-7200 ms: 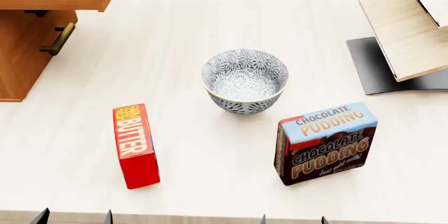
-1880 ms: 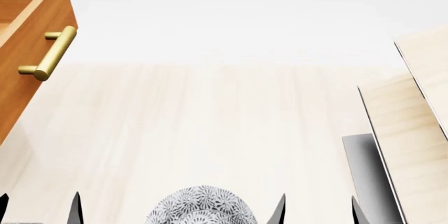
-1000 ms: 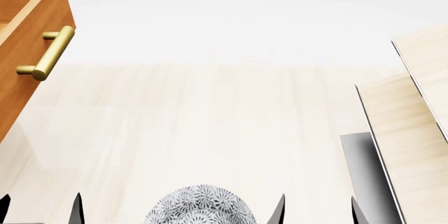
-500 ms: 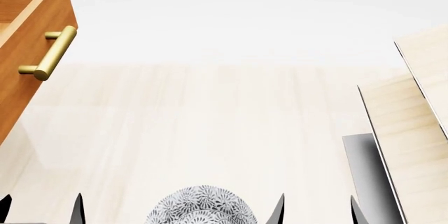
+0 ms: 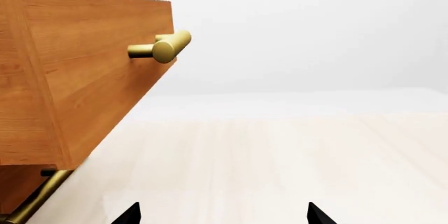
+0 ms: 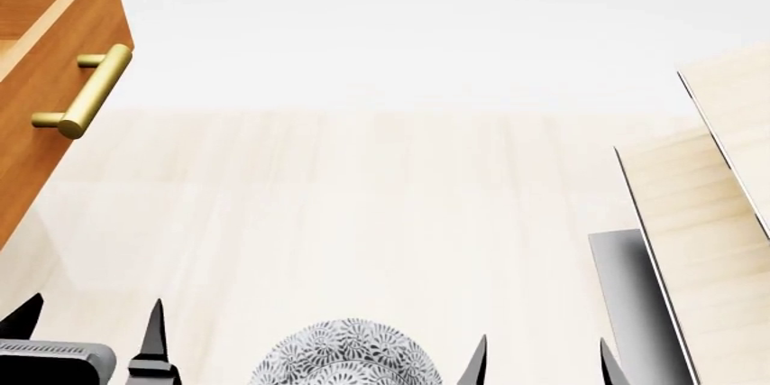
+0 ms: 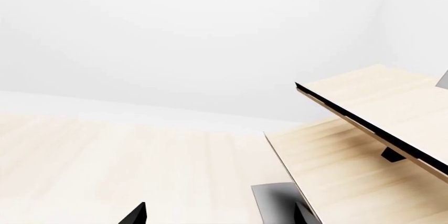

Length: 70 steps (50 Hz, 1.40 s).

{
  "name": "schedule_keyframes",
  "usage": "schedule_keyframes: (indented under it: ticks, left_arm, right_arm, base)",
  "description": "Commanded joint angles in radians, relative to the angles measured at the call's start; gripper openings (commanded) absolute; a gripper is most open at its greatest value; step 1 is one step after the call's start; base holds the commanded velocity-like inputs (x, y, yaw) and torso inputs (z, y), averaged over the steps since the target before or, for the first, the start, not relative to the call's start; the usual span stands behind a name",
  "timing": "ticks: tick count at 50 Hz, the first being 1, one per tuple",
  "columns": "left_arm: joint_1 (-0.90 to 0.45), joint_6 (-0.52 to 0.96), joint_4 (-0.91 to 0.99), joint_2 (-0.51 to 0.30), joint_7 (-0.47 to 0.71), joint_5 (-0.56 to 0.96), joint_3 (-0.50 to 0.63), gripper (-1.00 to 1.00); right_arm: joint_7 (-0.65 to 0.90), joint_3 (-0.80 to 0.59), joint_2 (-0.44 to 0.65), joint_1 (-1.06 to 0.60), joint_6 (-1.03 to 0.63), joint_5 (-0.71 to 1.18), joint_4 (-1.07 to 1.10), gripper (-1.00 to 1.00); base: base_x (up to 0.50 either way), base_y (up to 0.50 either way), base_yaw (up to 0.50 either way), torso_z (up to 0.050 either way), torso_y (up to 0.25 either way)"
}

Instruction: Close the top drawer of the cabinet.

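Note:
The top drawer (image 6: 49,87) stands pulled out at the far left of the head view, orange-brown with a shiny brass bar handle (image 6: 87,89). The left wrist view shows the drawer's side and front (image 5: 84,77) and its handle (image 5: 167,47) end-on. Under it is the cabinet's lower front (image 5: 12,190) with a darker handle (image 5: 35,199). My left gripper (image 6: 90,335) is open and empty, in front of the drawer and well short of it; it also shows in the left wrist view (image 5: 222,216). My right gripper (image 6: 542,369) is open and empty, and shows in the right wrist view too (image 7: 220,216).
A patterned bowl (image 6: 343,356) sits at the near edge between my grippers. A pale slanted wooden shelf rack (image 6: 710,214) on a black base (image 6: 628,295) stands at the right, close to my right gripper; the right wrist view shows the rack (image 7: 364,129). The pale table (image 6: 361,223) stretches ahead.
My left gripper has come forward in the head view: its fingertips reach higher and its grey body now shows at the bottom left. The drawer and right gripper have not moved.

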<state>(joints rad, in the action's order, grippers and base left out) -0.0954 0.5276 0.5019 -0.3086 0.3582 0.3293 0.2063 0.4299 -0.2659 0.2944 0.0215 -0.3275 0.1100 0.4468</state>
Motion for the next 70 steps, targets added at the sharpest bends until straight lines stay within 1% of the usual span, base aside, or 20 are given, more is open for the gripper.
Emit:
schedule_keyframes:
  ticks: [1,2,10,19,23,27,28,31,32,33,36,37,43,45,48,51,54,60,64,70]
  left_arm:
    - [-0.123,0.084,-0.009,-0.010,-0.007,-0.008,0.042,1.00]
    - [-0.159,0.102,-0.022,-0.008,-0.012,-0.009,0.051,1.00]
    - [-0.259,0.107,-0.124,0.001,-0.046,-0.011,0.073,1.00]
    - [-0.404,0.062,-0.350,0.027,-0.083,-0.053,0.109,1.00]
    - [-0.494,0.045,-0.473,0.043,-0.108,-0.073,0.131,1.00]
    - [-0.495,0.044,-0.475,0.042,-0.107,-0.072,0.132,1.00]
    - [-0.645,-0.023,-0.625,0.089,-0.144,-0.113,0.159,1.00]
    - [-0.796,-0.176,-1.075,0.139,-0.179,-0.158,0.187,1.00]
    - [-0.834,-0.228,-1.192,0.156,-0.185,-0.168,0.192,1.00]
    - [-0.839,-0.236,-1.206,0.159,-0.187,-0.169,0.193,1.00]
    - [-1.050,-0.495,-1.656,0.251,-0.277,-0.193,0.217,1.00]
    - [-1.084,-0.517,-1.806,0.265,-0.300,-0.188,0.211,1.00]
    - [-1.133,-0.428,-1.810,0.269,-0.302,-0.193,0.130,1.00]
    - [-1.135,-0.423,-1.810,0.269,-0.309,-0.214,0.114,1.00]
    - [-1.160,-0.383,-1.811,0.260,-0.267,-0.239,0.069,1.00]
    - [-1.179,-0.357,-1.811,0.249,-0.258,-0.260,0.031,1.00]
    - [-1.208,-0.327,-1.811,0.220,-0.248,-0.261,-0.025,1.00]
    - [-1.215,-0.314,-1.811,0.178,-0.228,-0.285,-0.091,1.00]
    - [-1.223,-0.297,-1.811,0.132,-0.206,-0.287,-0.144,1.00]
    - [-1.227,-0.288,-1.811,0.084,-0.178,-0.303,-0.191,1.00]
  right_arm:
    - [0.004,-0.009,-0.001,-0.008,-0.008,0.001,-0.004,1.00]
    - [0.004,-0.010,-0.001,-0.008,-0.007,0.001,-0.006,1.00]
    - [0.007,-0.014,0.001,-0.010,-0.010,0.001,-0.004,1.00]
    - [0.006,-0.024,0.000,-0.017,-0.008,0.001,-0.015,1.00]
    - [0.006,-0.026,0.001,-0.021,-0.008,0.002,-0.020,1.00]
    - [0.007,-0.027,0.002,-0.021,-0.008,0.003,-0.020,1.00]
    - [0.005,-0.032,0.003,-0.018,-0.009,0.001,-0.017,1.00]
    - [0.005,-0.036,0.002,-0.023,-0.012,0.000,-0.022,1.00]
    - [0.005,-0.037,0.002,-0.023,-0.013,0.001,-0.021,1.00]
    - [0.005,-0.037,0.003,-0.024,-0.013,0.002,-0.021,1.00]
    - [0.005,-0.042,0.003,-0.025,-0.015,0.001,-0.021,1.00]
    - [0.004,-0.043,0.003,-0.026,-0.014,0.001,-0.022,1.00]
    - [0.002,-0.046,0.006,-0.023,-0.012,0.005,-0.024,1.00]
    - [0.003,-0.046,0.007,-0.023,-0.011,0.006,-0.025,1.00]
    - [0.001,-0.045,0.008,-0.022,-0.005,0.009,-0.036,1.00]
    - [0.001,-0.044,0.010,-0.021,-0.008,0.012,-0.033,1.00]
    - [0.003,-0.042,0.011,-0.021,-0.010,0.015,-0.029,1.00]
    - [0.007,-0.045,0.013,-0.017,-0.011,0.013,-0.026,1.00]
    - [0.007,-0.048,0.013,-0.024,-0.014,0.013,-0.032,1.00]
    - [0.007,-0.050,0.013,-0.031,-0.017,0.015,-0.039,1.00]
  base:
    - [0.00,0.00,0.00,0.000,0.000]
    - [0.00,0.00,0.00,0.000,0.000]
    - [0.00,0.00,0.00,0.000,0.000]
    - [0.00,0.00,0.00,0.000,0.000]
    - [0.00,0.00,0.00,0.000,0.000]
    - [0.00,0.00,0.00,0.000,0.000]
    - [0.00,0.00,0.00,0.000,0.000]
    - [0.00,0.00,0.00,0.000,0.000]
    - [0.00,0.00,0.00,0.000,0.000]
    - [0.00,0.00,0.00,0.000,0.000]
    - [0.00,0.00,0.00,0.000,0.000]
    - [0.00,0.00,0.00,0.000,0.000]
    - [0.00,0.00,0.00,0.000,0.000]
    - [0.00,0.00,0.00,0.000,0.000]
    - [0.00,0.00,0.00,0.000,0.000]
    - [0.00,0.00,0.00,0.000,0.000]
    - [0.00,0.00,0.00,0.000,0.000]
    - [0.00,0.00,0.00,0.000,0.000]
    - [0.01,0.00,0.00,0.000,0.000]
    - [0.00,0.00,0.00,0.000,0.000]
